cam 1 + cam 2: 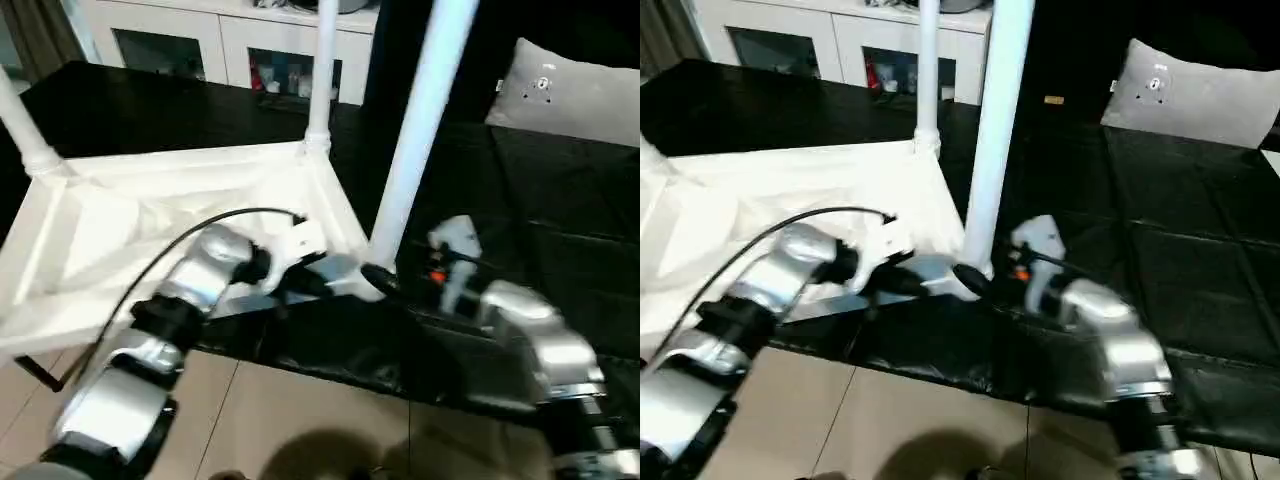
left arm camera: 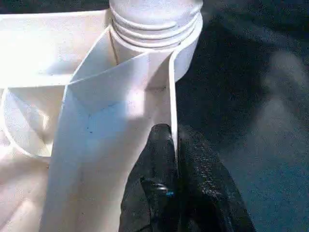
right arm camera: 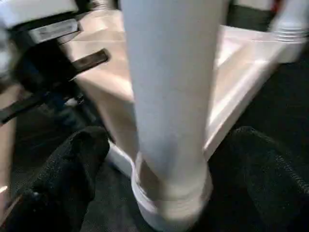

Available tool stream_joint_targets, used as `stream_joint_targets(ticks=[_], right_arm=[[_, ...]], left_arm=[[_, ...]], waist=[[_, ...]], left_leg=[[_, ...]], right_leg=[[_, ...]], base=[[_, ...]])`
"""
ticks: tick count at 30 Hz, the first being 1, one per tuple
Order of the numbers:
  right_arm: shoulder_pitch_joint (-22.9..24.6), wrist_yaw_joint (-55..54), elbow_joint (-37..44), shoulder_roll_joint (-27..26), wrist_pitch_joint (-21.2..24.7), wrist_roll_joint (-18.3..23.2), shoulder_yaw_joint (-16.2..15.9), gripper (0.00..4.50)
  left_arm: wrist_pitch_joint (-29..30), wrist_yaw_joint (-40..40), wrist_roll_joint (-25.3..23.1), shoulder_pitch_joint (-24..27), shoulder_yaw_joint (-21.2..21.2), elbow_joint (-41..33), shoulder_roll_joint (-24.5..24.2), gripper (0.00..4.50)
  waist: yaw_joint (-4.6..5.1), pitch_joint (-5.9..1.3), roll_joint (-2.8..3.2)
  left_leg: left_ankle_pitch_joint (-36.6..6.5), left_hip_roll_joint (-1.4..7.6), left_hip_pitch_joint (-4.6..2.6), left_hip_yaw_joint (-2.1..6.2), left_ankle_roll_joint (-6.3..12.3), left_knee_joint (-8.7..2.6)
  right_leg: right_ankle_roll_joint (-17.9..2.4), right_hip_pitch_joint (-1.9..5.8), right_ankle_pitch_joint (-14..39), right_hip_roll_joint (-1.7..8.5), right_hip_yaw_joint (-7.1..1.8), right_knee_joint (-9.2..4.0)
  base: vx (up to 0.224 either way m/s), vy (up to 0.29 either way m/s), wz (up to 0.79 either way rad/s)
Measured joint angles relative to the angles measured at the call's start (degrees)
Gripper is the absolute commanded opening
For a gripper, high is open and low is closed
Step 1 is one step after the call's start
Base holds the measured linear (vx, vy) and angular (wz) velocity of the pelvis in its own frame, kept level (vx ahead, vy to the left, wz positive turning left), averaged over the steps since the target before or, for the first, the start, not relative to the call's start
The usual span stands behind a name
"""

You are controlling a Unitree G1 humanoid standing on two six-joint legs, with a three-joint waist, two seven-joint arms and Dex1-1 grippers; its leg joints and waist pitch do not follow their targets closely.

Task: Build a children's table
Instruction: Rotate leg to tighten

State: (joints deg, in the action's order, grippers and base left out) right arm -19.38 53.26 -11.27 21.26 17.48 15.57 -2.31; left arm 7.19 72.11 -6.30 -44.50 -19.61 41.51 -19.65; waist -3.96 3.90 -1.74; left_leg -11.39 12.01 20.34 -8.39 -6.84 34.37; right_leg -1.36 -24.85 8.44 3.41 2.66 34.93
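The white table top [image 1: 170, 225] lies upside down on the black surface [image 1: 560, 230], ribbed underside up, reaching toward the near left. Legs stand in its sockets: one at the far left corner [image 1: 18, 120], one at the far right corner [image 1: 323, 70], and a third [image 1: 415, 120] at the near right corner. The left gripper [image 2: 175, 154] pinches the top's thin edge wall just beside that near leg, fingers clamped tight on it. The right gripper [image 3: 169, 169] straddles the leg's base, fingers [image 3: 72, 164] spread wide and clear of it. A white cabinet [image 1: 220, 40] stands at the far side, a grey pillow [image 1: 560, 90] at far right.
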Motion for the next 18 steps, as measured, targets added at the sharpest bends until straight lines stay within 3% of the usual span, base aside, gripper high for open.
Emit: stream_joint_targets(ticks=[7,18], right_arm=[[0.0,12.3,0.3,3.7,0.0,2.0,-4.3,4.45],[-0.1,21.7,1.5,6.1,1.2,4.0,-7.9,3.63]], left_arm=[[-6.6,10.8,0.3,0.0,-3.6,-0.3,-3.7,0.00],[-11.1,17.9,0.2,-0.4,-5.8,-0.3,-4.5,0.00]], waist=[[-1.54,-0.01,0.01],[-1.83,-0.02,0.00]], left_leg=[[0.0,0.00,-0.18,0.00,0.00,0.04],[0.0,0.01,-0.21,-0.02,0.00,0.06]], right_leg=[[0.0,0.10,0.0,0.06,0.00,0.00],[0.0,0.29,0.0,0.06,0.01,0.01]], base=[[0.000,0.000,0.00],[0.000,0.000,0.00]])
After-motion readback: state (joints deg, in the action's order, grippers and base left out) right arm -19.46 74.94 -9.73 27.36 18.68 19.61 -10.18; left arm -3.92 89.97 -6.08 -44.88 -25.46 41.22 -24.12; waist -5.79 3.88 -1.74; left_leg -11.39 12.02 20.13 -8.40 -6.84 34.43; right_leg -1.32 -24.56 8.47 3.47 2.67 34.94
